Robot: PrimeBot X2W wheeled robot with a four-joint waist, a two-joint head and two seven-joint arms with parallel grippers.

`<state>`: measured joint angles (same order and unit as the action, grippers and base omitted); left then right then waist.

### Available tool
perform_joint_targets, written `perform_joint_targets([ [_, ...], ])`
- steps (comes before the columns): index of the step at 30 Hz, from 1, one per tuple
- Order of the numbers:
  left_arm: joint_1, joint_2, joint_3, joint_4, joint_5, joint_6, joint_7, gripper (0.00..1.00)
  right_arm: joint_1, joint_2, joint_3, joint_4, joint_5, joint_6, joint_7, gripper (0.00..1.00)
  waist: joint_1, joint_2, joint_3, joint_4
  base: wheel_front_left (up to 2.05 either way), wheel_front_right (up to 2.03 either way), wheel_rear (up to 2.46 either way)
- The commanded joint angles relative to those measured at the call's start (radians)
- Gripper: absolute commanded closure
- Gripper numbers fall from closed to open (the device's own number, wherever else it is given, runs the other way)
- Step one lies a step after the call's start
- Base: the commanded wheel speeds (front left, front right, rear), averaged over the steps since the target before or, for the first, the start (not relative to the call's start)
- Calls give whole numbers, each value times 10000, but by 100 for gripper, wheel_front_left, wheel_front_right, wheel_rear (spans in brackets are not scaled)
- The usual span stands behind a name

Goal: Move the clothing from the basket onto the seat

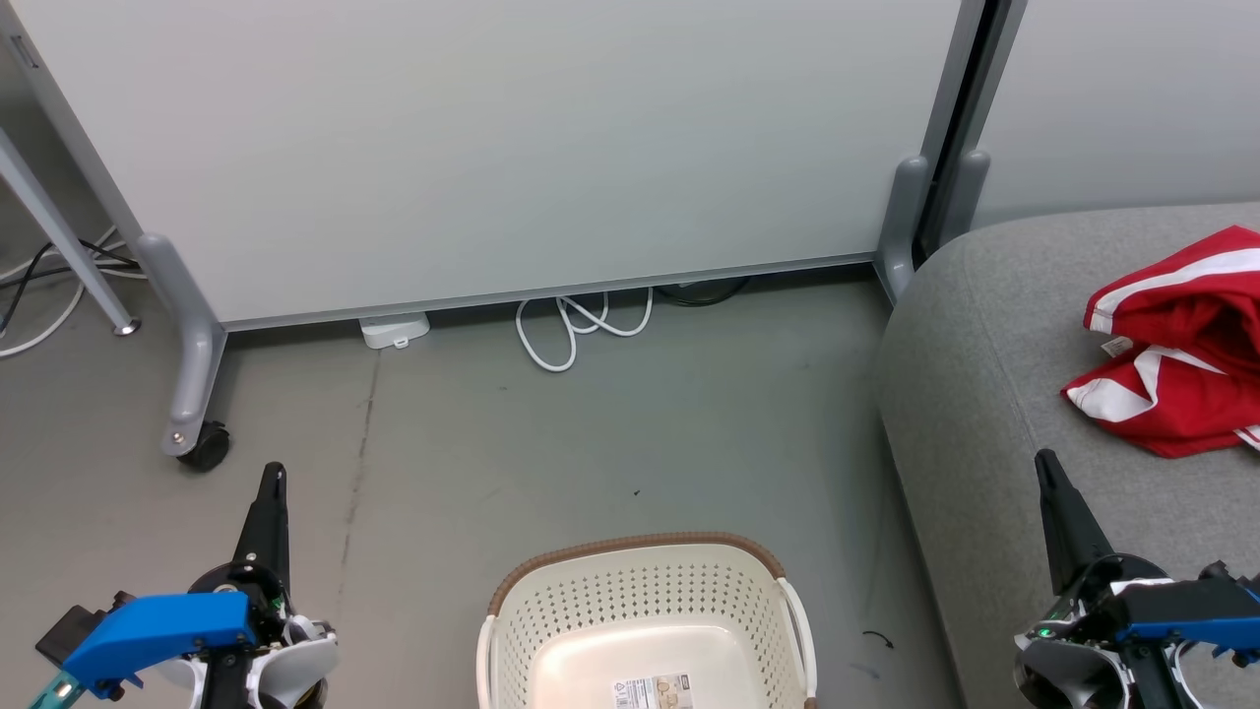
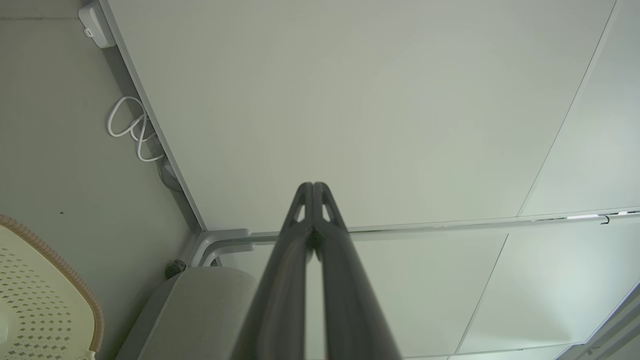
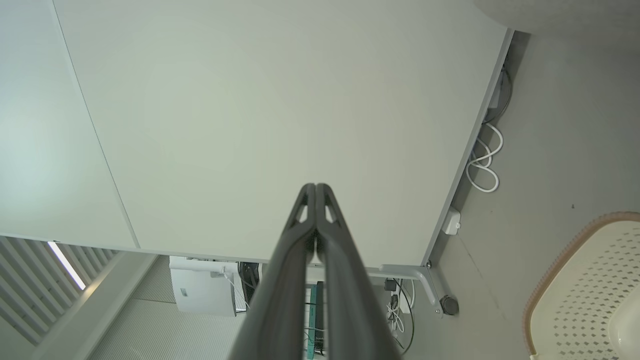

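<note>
Right now the clothing (image 1: 1181,345) lies in a crumpled red heap with white stripes on the seat (image 1: 984,394), at the head view's right edge, which cuts it off; whether it is one garment or two I cannot tell. The seat's rounded grey corner stands near the basket (image 1: 640,591), apart from it, with a strip of floor (image 1: 591,443) between them. The basket rests on that floor at the bottom of the view, its pale bottom and a paper label (image 1: 653,689) showing. The left gripper (image 1: 273,487) hovers over the floor to the basket's left, fingers pressed together and holding nothing. The right gripper (image 1: 1045,468) hangs over the seat's near part, clear of the clothing, likewise pinched together and empty. Beyond stands a pale partition panel (image 1: 492,148) on a caster (image 1: 207,448), a looped white cable (image 1: 581,330) at its base.
</note>
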<state>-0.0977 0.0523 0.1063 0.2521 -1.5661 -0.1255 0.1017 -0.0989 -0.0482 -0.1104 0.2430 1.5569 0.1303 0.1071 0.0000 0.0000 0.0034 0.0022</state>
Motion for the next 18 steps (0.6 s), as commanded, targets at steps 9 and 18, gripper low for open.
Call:
perform_joint_targets([
  [9,-164,-33,121,-96,-468,-94,172,100,-167,-37,-53,28,575,7,84,100,0,0,-3,-22,0,0,0],
  [18,-158,-30,117,-93,-471,-94,169,100,-150,-35,-51,27,573,7,83,100,0,0,-3,-22,0,0,0],
])
